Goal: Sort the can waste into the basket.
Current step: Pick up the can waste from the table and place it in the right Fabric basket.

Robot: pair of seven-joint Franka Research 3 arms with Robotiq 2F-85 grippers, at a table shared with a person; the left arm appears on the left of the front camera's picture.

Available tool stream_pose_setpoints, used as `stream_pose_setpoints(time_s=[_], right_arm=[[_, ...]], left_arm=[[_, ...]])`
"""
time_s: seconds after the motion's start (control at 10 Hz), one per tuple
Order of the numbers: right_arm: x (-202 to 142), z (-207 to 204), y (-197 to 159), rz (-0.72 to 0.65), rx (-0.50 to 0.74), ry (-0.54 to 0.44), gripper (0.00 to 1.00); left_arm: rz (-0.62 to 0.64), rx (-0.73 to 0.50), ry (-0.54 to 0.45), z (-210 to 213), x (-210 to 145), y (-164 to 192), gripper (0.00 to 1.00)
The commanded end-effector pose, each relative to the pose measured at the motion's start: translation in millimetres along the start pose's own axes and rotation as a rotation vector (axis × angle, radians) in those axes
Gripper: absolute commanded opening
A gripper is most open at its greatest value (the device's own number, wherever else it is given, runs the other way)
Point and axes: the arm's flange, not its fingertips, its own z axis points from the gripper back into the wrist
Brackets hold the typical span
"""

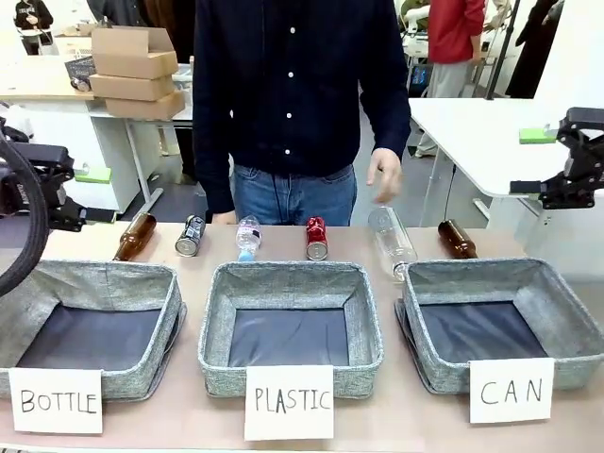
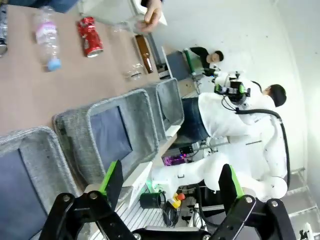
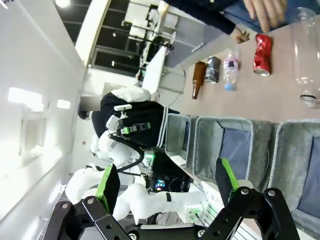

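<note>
Behind the basket point(image 1: 568, 363) with the CAN card, off to its left, the red can point(image 1: 316, 239) lies on the table point(image 1: 401, 415) past a clear bottle point(image 1: 391, 242). The dark can point(image 1: 190, 236) lies farther left. The left gripper point(image 2: 171, 177) and right gripper point(image 3: 165, 179) hang well apart from the basket, fingers spread wide.

The BOTTLE basket point(image 1: 94, 276) runs off the front view's left edge. 3 white cards point(image 1: 288, 401) cover part of each front wall, the CAN basket point(image 1: 566, 363) included. The dark can point(image 2: 2, 27) is sliced by the left wrist view's left edge. Print on the red can point(image 1: 316, 238) is too small to read. The clear bottle point(image 3: 306, 55) is cut by the right wrist view's right edge, and the person's hand point(image 3: 267, 12) there is blurred and cropped at the top.
</note>
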Motion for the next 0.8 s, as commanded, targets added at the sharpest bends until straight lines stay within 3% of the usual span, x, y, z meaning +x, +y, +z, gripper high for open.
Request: stream_pose_setpoints(time_s=[0.0,0.4,0.6,0.7], right_arm=[[2.3,2.7,5.1,0.007,0.025,-0.010,1.00],[2.3,2.7,5.1,0.007,0.025,-0.010,1.00],[2.3,2.7,5.1,0.007,0.025,-0.010,1.00],[2.3,2.7,5.1,0.007,0.025,-0.010,1.00]], left_arm=[[-0.036,-0.042,-0.008,1.3,0.8,-3.2,1.00],[-0.013,-0.023,0.006,2.0,-2.1,-6.2,1.00],[0.099,0.441,0.070,-9.3,56.1,17.1,1.00],[0.135,0.619,0.167,-21.4,86.7,42.8,1.00]])
